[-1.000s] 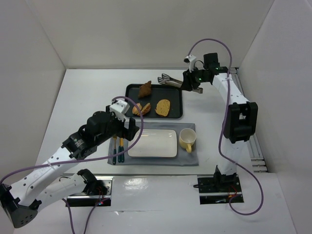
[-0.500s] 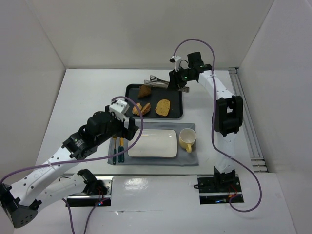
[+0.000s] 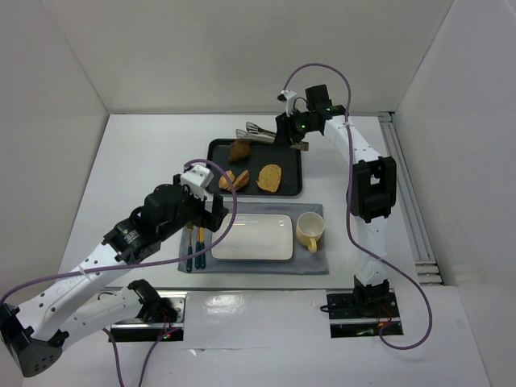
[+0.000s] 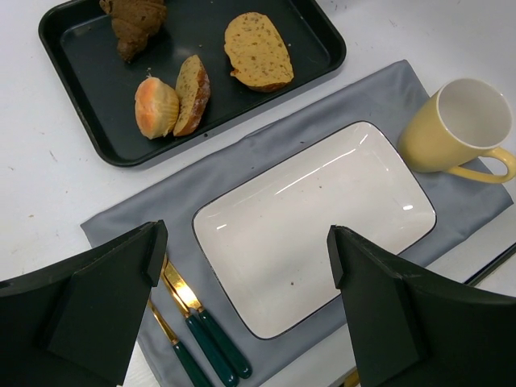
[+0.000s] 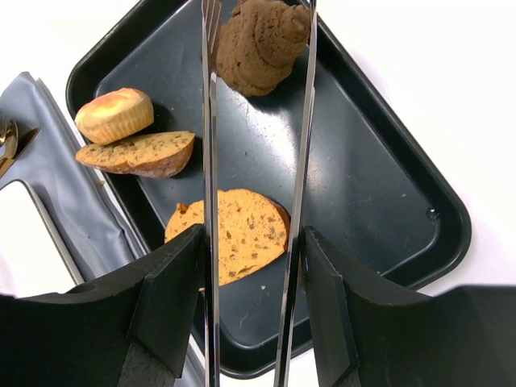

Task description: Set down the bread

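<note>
A black tray [image 3: 292, 165] holds a dark brown pastry [image 3: 239, 150], a round bread slice [image 3: 269, 177], a second slice [image 3: 241, 179] and a small bun [image 3: 226, 179]. My right gripper [image 3: 292, 135] is shut on metal tongs [image 3: 258, 133]. In the right wrist view the tongs [image 5: 210, 161] stand open above the tray [image 5: 371, 185], their arms to either side of the brown pastry [image 5: 262, 44] and over the round slice [image 5: 242, 234]. My left gripper [image 4: 246, 314] is open and empty above the white plate [image 4: 314, 218].
The plate [image 3: 252, 237] lies on a grey mat [image 3: 314, 262] with a yellow cup [image 3: 310, 230] to its right and green-handled cutlery [image 3: 193, 246] to its left. White walls stand on three sides. A rail runs along the right edge.
My right gripper has carried the tongs leftward from the tray's far right corner to above the brown pastry. The left arm has not moved.
</note>
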{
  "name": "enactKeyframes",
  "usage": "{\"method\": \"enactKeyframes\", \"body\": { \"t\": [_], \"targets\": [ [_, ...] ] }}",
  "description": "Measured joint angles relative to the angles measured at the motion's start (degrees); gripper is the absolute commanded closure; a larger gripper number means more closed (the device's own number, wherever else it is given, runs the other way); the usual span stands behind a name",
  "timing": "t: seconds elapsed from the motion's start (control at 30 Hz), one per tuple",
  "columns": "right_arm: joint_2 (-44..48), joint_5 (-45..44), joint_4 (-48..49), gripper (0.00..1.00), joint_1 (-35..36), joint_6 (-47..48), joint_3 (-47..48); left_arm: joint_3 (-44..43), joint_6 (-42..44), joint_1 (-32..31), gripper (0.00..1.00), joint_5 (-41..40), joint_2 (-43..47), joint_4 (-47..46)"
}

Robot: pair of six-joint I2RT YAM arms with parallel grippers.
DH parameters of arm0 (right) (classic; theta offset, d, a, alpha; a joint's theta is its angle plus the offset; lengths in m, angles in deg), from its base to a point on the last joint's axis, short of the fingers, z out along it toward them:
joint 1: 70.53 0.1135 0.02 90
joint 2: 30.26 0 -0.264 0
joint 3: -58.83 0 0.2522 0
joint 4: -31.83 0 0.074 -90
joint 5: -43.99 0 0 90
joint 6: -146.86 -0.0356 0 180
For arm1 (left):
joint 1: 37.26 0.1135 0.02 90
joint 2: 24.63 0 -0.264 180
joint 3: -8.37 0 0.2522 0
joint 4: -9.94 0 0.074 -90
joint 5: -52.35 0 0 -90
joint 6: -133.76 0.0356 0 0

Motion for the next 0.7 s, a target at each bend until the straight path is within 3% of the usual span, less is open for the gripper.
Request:
{"method": "enactKeyframes", "body": {
  "t": [0.7],
  "targets": [
    [-1.9,-1.6,3.4,0.41,-0.7,-0.3,-0.1,0.0,0.0,0.0,0.0,0.0,0.0,0.0]
  ]
}}
